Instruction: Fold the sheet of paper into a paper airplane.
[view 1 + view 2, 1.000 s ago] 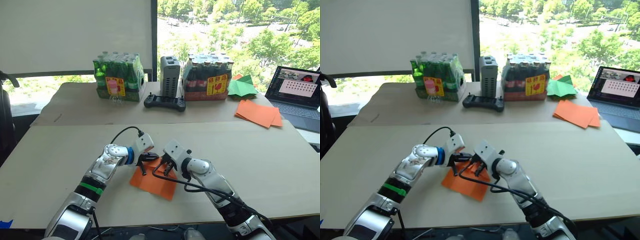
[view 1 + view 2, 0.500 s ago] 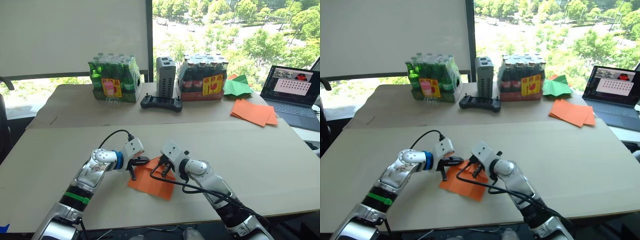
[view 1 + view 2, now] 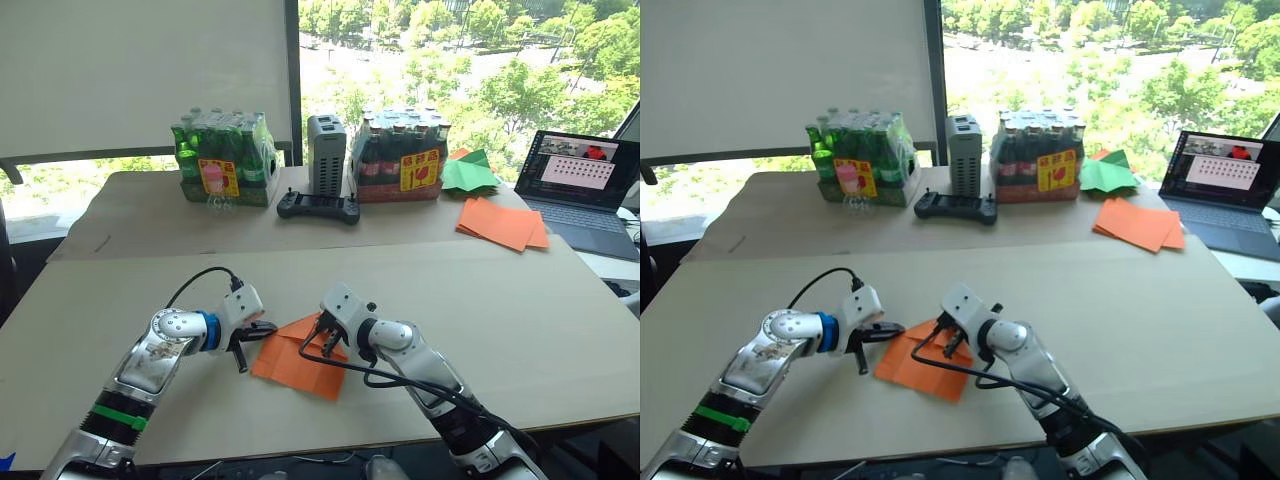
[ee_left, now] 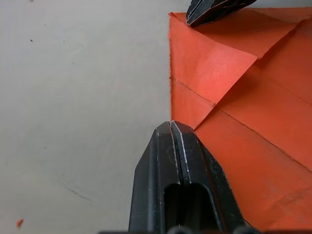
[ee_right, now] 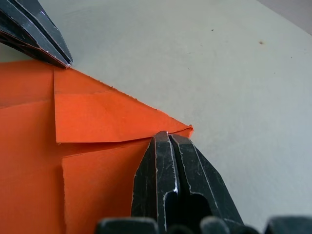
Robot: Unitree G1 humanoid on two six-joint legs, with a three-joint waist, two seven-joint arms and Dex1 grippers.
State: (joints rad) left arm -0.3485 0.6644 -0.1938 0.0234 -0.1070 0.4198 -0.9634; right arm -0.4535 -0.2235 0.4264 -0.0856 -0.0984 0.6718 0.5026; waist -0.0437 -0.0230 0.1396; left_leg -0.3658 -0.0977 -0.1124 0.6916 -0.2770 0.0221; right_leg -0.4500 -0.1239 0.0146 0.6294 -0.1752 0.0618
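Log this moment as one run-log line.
left gripper: shut, tip at paper edge | right gripper: shut, pressing folded corner | sheet of paper: flat, partly folded

Bare tabletop (image 3: pixel 480 300) is left open all around the paper (image 3: pixel 297 362), to either side and toward the near edge. The far side is lined by two bottle packs (image 3: pixel 218 160), a grey box (image 3: pixel 326 154), a controller (image 3: pixel 318 208), an orange stack (image 3: pixel 503 223) and a laptop (image 3: pixel 585 190).

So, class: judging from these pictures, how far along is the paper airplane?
Done: the sheet of paper lies on the table with creases and two corner flaps folded over. In hand: the left gripper and right gripper, jaws shut, press on that folded end. Left: one end already comes to a point, but the body and wings remain to be folded.
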